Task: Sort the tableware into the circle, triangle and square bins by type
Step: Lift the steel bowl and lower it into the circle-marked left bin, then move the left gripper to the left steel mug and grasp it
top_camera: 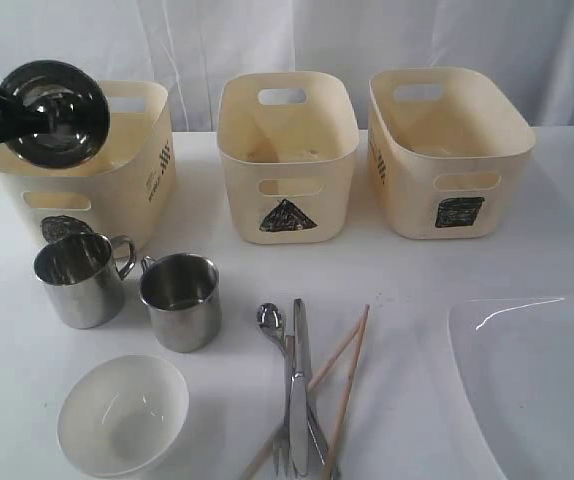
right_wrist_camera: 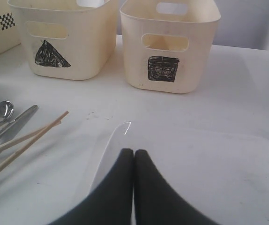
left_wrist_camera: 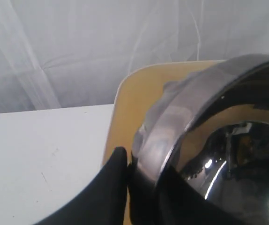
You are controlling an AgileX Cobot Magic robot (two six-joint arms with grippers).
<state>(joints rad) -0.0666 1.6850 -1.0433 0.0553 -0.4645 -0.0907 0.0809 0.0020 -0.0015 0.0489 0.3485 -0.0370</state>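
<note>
- Exterior view: the steel bowl [top_camera: 55, 112] hangs tipped on its side, mouth toward the camera, at ten o'clock in the frame. It is over the left end of the circle bin [top_camera: 137, 165] and not yet inside.
- The left gripper [left_wrist_camera: 139, 187] has it: the jaws pinch the bowl's rim, one finger outside the wall and one inside, as the left wrist view shows.
- Step in hand, as I judge it: delivering the bowl to the circle bin.
- The next move calls for carrying it a little toward three o'clock until it is clear over the opening, then lowering it and parting the jaws. Tilted like this, it could catch the bin's rim.
- The right gripper [right_wrist_camera: 134, 159] has its jaws pressed together, holding nothing, over the edge of the large white square plate [top_camera: 537, 390] at four o'clock.
- Waiting on the worktop [top_camera: 407, 280]:
  - two steel mugs [top_camera: 79, 280] [top_camera: 180, 300] at six o'clock of the circle bin
  - the small white bowl [top_camera: 122, 413] at seven o'clock
  - the spoon [top_camera: 270, 320], knife [top_camera: 299, 400] and chopsticks [top_camera: 347, 390] crossed at six o'clock
- The triangle bin [top_camera: 287, 160] stands at twelve o'clock, the square bin [top_camera: 447, 160] at two.
</note>
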